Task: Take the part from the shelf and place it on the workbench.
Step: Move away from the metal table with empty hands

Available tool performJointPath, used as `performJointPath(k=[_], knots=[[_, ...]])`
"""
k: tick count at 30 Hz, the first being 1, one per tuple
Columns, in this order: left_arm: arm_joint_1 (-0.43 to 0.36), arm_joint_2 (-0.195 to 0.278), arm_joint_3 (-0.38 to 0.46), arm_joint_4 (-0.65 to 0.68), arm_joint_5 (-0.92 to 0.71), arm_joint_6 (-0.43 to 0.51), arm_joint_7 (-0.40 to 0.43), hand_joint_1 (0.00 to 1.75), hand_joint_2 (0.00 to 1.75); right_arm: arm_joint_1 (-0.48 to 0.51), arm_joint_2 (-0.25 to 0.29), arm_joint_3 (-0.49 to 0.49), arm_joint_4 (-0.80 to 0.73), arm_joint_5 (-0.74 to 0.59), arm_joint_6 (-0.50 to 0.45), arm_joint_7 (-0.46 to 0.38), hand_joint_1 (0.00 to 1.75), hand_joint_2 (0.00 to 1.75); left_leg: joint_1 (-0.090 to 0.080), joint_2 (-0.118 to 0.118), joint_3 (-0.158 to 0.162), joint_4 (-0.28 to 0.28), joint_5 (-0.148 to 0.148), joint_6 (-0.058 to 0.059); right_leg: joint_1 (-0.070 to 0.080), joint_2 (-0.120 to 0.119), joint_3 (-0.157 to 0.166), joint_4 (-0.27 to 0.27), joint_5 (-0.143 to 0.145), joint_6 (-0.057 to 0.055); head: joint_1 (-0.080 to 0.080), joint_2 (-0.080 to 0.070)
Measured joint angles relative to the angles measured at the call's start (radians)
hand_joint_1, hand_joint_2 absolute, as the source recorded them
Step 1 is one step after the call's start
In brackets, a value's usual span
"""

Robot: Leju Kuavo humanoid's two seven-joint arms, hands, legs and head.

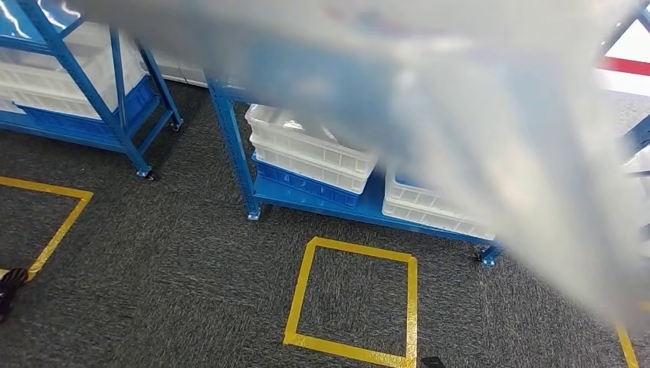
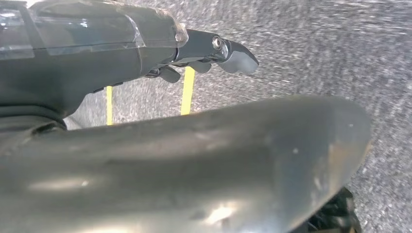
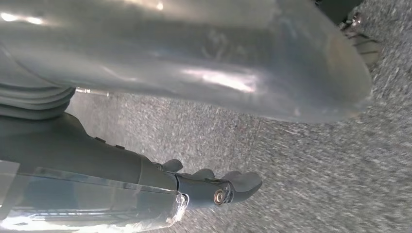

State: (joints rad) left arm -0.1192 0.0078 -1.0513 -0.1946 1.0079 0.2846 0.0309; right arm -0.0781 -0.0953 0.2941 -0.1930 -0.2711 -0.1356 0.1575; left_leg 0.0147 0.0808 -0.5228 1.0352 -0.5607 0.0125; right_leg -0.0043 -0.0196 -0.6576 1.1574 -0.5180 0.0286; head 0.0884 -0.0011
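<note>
I cannot pick out the part itself; white crates (image 1: 310, 149) are sitting stacked over a blue crate (image 1: 306, 184) on the blue shelf (image 1: 234, 146), their contents too blurred for me to tell; a pale blur is covering the upper right of my head view; my left hand (image 2: 214, 53) and right hand (image 3: 214, 184) are hanging over grey carpet (image 1: 176, 253), fingers loosely extended, holding nothing; a yellow tape square (image 1: 354, 300) is lying before the shelf.

three blue shelving racks (image 1: 230, 130) stand on the carpet. the nearer rack holds white and blue crates (image 1: 303, 184). one full yellow tape square (image 1: 356, 299) marks the floor.
</note>
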Motion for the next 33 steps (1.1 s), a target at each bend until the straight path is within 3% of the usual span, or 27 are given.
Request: performJointPath(k=[2,3,5,7,9,11,12,13,14,16,18,19,21,23,25,27,28,29,31,33], knots=[[-0.004,-0.001,0.0,0.0,0.0,0.0,-0.002,0.0,0.0,-0.001,-0.001,0.0,0.0,0.0,0.0,0.0,0.0,0.0,-0.003,0.017,0.008,-0.001,-0.009,-0.008,0.012,-0.034,0.05,-0.103,0.035,-0.017,0.006,0.0],[-0.005,-0.002,0.0,0.0,0.0,0.0,-0.004,0.0,0.0,-0.003,-0.002,0.0,0.0,-0.001,0.0,0.0,0.0,0.0,-0.004,0.025,0.011,-0.002,-0.013,-0.012,0.017,-0.043,0.06,-0.123,0.033,-0.024,0.007,0.0],[-0.007,-0.003,0.0,-0.001,0.0,0.0,-0.006,0.0,0.0,-0.002,-0.004,0.0,0.0,-0.002,-0.001,-0.001,0.0,0.0,-0.003,0.035,0.021,-0.008,-0.017,-0.023,0.02,-0.031,0.065,-0.132,0.029,-0.033,0.008,0.0],[-0.01,-0.004,0.0,-0.001,0.0,0.0,-0.008,0.0,0.0,0.001,-0.006,0.0,0.0,-0.003,-0.001,-0.001,0.0,0.0,0.0,-0.017,0.024,0.006,-0.032,-0.034,0.014,-0.014,0.079,-0.15,0.033,-0.043,0.006,0.0],[-0.009,-0.004,0.0,-0.002,-0.001,0.0,-0.009,0.0,0.0,-0.004,-0.006,0.0,0.0,-0.003,-0.001,-0.001,0.0,0.0,0.003,-0.085,-0.02,0.094,-0.076,-0.04,0.008,0.004,0.09,-0.163,0.037,-0.051,-0.003,0.0],[-0.005,-0.003,0.0,-0.001,-0.001,0.0,-0.008,0.0,0.0,-0.01,-0.006,0.0,0.0,-0.003,-0.001,-0.002,0.0,0.0,0.003,-0.093,-0.1,0.222,-0.12,-0.044,0.007,0.03,0.092,-0.163,0.034,-0.055,-0.015,0.0],[-0.004,-0.003,0.0,-0.001,-0.001,0.0,-0.008,0.0,0.0,-0.01,-0.006,0.0,0.0,-0.003,-0.001,-0.002,0.0,0.0,0.003,-0.09,-0.129,0.257,-0.118,-0.046,0.007,0.045,0.094,-0.163,0.032,-0.055,-0.02,0.0],[-0.003,-0.003,0.0,-0.001,-0.001,0.0,-0.008,0.0,0.0,-0.009,-0.006,0.0,0.0,-0.003,-0.001,-0.002,0.0,0.0,0.003,-0.087,-0.14,0.254,-0.094,-0.047,0.007,0.06,0.097,-0.162,0.029,-0.054,-0.025,0.0],[-0.003,-0.003,0.0,-0.001,-0.001,0.0,-0.008,0.0,0.0,-0.008,-0.006,0.0,0.0,-0.003,-0.001,-0.002,0.0,0.0,0.004,-0.092,-0.131,0.211,-0.051,-0.047,0.005,0.075,0.101,-0.16,0.026,-0.051,-0.029,0.0],[-0.002,-0.003,0.0,-0.001,-0.001,0.0,-0.008,0.0,0.0,-0.007,-0.005,0.0,0.0,-0.003,-0.001,-0.002,0.0,0.0,0.01,-0.143,-0.087,0.084,0.03,-0.045,0.002,0.103,0.106,-0.151,0.015,-0.042,-0.038,0.0],[-0.002,-0.003,0.0,-0.001,-0.001,0.0,-0.008,0.0,0.0,-0.011,-0.005,0.0,0.0,-0.003,-0.001,-0.002,0.0,0.0,0.014,-0.187,-0.058,0.015,0.051,-0.038,-0.001,0.131,0.102,-0.144,0.008,-0.029,-0.043,0.0],[-0.001,-0.002,0.0,-0.001,-0.001,0.0,-0.008,0.0,0.0,-0.011,-0.006,0.0,0.0,-0.003,-0.001,-0.002,0.0,0.0,0.013,-0.188,-0.053,0.009,0.044,-0.031,-0.004,0.145,0.098,-0.144,0.008,-0.021,-0.044,0.0],[-0.002,-0.002,0.0,-0.001,-0.001,0.0,-0.008,0.0,0.0,-0.009,-0.004,0.0,0.0,-0.003,-0.001,-0.002,0.0,0.0,0.011,-0.158,-0.046,0.002,0.043,-0.019,-0.008,0.162,0.095,-0.147,0.008,-0.01,-0.043,0.0],[-0.003,-0.002,0.0,-0.001,-0.001,0.0,-0.009,0.0,0.0,-0.009,-0.004,0.0,0.0,-0.002,-0.006,-0.002,0.0,0.0,0.012,-0.124,-0.035,-0.008,0.042,-0.006,-0.005,0.117,0.072,-0.103,-0.018,0.0,-0.032,0.0],[0.0,-0.002,0.0,-0.001,-0.002,0.0,-0.009,0.0,0.0,-0.015,-0.005,0.0,0.0,0.0,-0.017,0.0,0.0,0.87,0.009,-0.089,-0.025,-0.012,0.035,0.001,-0.004,0.049,0.01,0.013,-0.072,0.009,-0.017,0.0],[0.002,-0.002,0.0,0.0,-0.002,0.0,-0.006,0.0,0.0,-0.016,-0.004,0.001,-0.001,0.007,-0.029,0.007,0.0,1.75,0.006,-0.059,-0.018,-0.011,0.027,0.003,-0.006,0.026,-0.047,0.114,-0.1,0.014,-0.01,0.0],[0.002,-0.002,0.0,0.0,-0.002,0.0,-0.004,0.0,0.0,-0.013,-0.003,0.001,0.0,0.011,-0.033,0.012,0.0,1.75,0.005,-0.05,-0.013,-0.011,0.022,0.002,-0.007,0.022,-0.053,0.119,-0.087,0.014,-0.008,0.0],[0.001,-0.002,0.0,0.0,-0.003,0.0,-0.002,0.0,0.0,-0.009,-0.003,0.001,0.0,0.015,-0.037,0.016,0.0,1.75,0.004,-0.044,-0.008,-0.011,0.018,0.0,-0.007,0.021,-0.039,0.086,-0.056,0.012,-0.006,0.0],[-0.003,-0.004,0.0,0.0,-0.003,0.0,0.002,0.0,0.0,-0.004,-0.004,0.001,0.0,0.02,-0.042,0.022,0.0,1.75,0.004,-0.041,0.002,-0.012,0.01,-0.004,-0.004,0.022,0.021,-0.041,0.016,-0.001,0.001,0.0],[-0.009,-0.007,0.0,0.0,-0.003,0.0,0.003,0.0,0.0,-0.003,-0.007,0.002,0.0,0.021,-0.044,0.023,0.0,1.75,0.004,-0.045,0.003,-0.013,0.007,-0.01,0.002,0.023,0.063,-0.13,0.041,-0.014,0.004,0.0]])
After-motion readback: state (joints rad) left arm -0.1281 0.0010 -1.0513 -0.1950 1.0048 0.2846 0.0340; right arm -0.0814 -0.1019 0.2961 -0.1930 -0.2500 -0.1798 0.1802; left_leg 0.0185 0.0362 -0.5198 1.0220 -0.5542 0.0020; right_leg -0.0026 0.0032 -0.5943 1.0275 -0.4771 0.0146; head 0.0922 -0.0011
